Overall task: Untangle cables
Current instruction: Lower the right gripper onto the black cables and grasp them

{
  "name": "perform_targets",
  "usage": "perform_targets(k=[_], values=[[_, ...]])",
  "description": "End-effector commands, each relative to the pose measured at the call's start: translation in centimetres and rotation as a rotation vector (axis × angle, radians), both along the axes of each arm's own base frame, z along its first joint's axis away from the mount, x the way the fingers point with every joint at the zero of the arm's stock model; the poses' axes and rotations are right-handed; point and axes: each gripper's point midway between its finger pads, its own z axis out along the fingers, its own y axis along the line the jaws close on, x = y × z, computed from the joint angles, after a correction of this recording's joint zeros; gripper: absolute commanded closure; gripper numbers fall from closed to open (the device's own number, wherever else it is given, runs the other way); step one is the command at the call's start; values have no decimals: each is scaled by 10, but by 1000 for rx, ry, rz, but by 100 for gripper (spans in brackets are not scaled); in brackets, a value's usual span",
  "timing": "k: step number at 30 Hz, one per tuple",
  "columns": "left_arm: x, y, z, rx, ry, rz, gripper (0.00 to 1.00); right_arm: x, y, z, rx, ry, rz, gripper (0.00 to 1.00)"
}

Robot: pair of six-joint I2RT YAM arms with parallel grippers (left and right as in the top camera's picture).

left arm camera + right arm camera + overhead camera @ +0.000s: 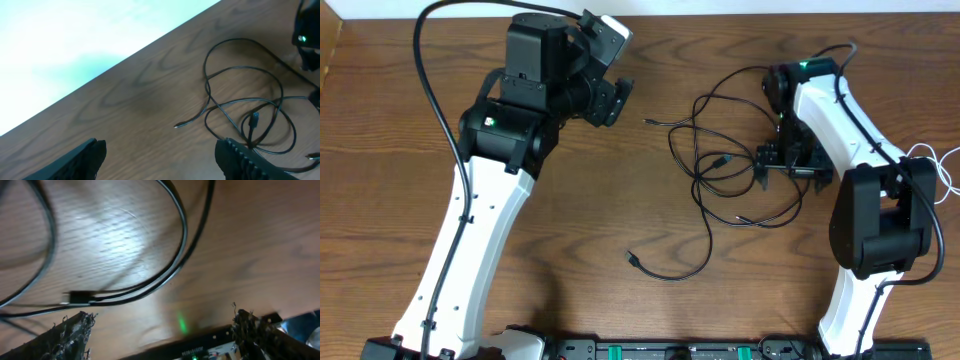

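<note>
Two thin black cables (pixel 720 170) lie looped over each other at mid-table, with one plug end (pixel 632 258) trailing toward the front. A white cable (pixel 948 168) shows at the right edge, past the right arm. My right gripper (pixel 788 170) hangs low over the tangle's right side, open. In its wrist view the right gripper (pixel 162 332) has bare wood between its fingers, and black cable loops (pixel 181 230) and a plug (pixel 77 297) lie just beyond them. My left gripper (pixel 612 62) is open, raised left of the tangle. In the left wrist view the left gripper (pixel 160 160) holds nothing, and the cables (pixel 245 107) lie off to its right.
The table (pixel 400 120) is brown wood; its far edge (pixel 125 55) shows in the left wrist view. A black equipment bar (pixel 670 350) runs along the front edge. A thick black arm cable (pixel 430 90) arcs over the left side.
</note>
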Motion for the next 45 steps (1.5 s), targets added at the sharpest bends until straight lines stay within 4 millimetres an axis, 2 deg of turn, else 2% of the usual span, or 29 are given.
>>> perform_targets(k=[1,6,9,13,17,20,23,27,30,35,45], values=[[4,11,1,14,-11,20,25,-7,-7,-9,-58,11,-38,11],[7,18,2,11,-12,36,25,-20,-8,-24,-61,42,-51,12],[7,18,2,11,-13,35,25,-27,-5,-35,-41,55,-61,23],[7,18,2,11,-14,35,25,-34,0,-47,-10,65,-75,25],[7,18,2,11,-13,36,25,-35,0,-48,-7,67,-76,35],[7,18,2,11,-13,36,25,-34,0,-48,-6,66,-76,33],[7,18,2,11,-13,36,25,-34,1,-48,-6,66,-76,39],[7,18,2,11,-13,36,25,-35,2,-48,0,67,-80,38],[7,18,2,11,-13,36,25,-34,2,-48,-1,64,-87,44],[7,18,2,11,-13,36,25,-33,2,-49,1,59,-92,47],[7,18,3,10,-15,36,25,-30,9,-55,34,42,-88,46]])
